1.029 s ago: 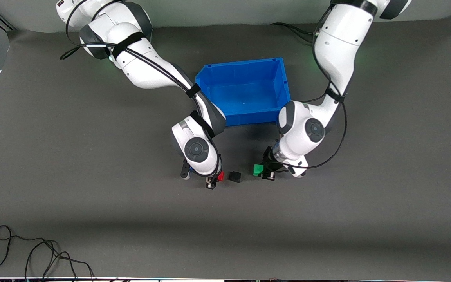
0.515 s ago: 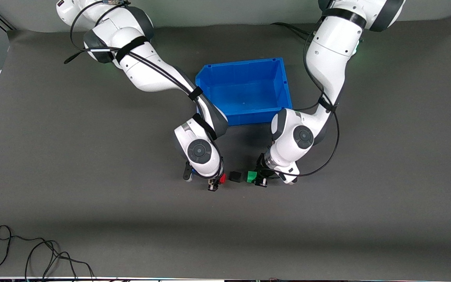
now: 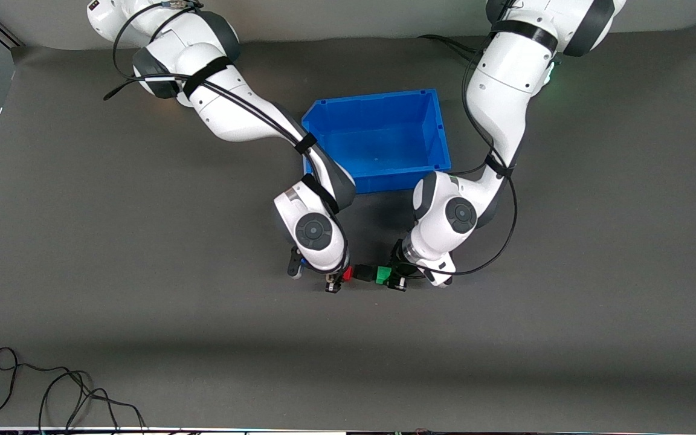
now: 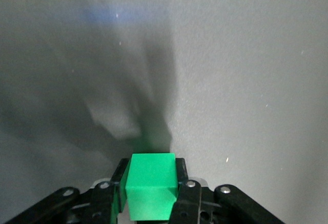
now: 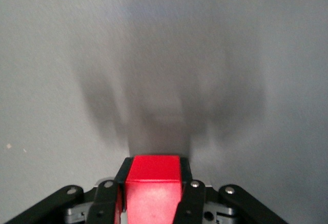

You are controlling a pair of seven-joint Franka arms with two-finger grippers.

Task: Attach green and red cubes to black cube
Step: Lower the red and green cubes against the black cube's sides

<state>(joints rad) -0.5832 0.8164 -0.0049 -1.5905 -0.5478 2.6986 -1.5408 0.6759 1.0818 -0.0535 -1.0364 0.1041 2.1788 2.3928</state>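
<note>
- The left tool (image 3: 397,278) was clamped on the green cube (image 3: 382,275), low over the surface (image 3: 142,241), on the side of the black cube (image 3: 362,273) toward the left arm's end.
- In the left wrist view the green cube (image 4: 150,185) sat squeezed between the two black fingers (image 4: 183,193), with its front part sticking out past them.
- The right tool (image 3: 337,279) was clamped on the red cube (image 3: 347,274), on the black cube's side toward the right arm's end.
- The right wrist view showed the red cube (image 5: 152,188) held the same way, gripped on two sides by the fingers (image 5: 185,193), above grey surface.
- The three cubes formed one short row in the front view: red, black, green, the black one in the middle.
- The green cube looked to be touching the black cube; the red cube stood right at its other face, though I could not tell whether they truly met.
- The row lay nearer to the front camera than the blue bin (image 3: 438,130), with bare surface between them.
- A loose black cable (image 3: 52,386) lay near the front camera's edge, toward the right arm's end, well apart from the cubes.
</note>
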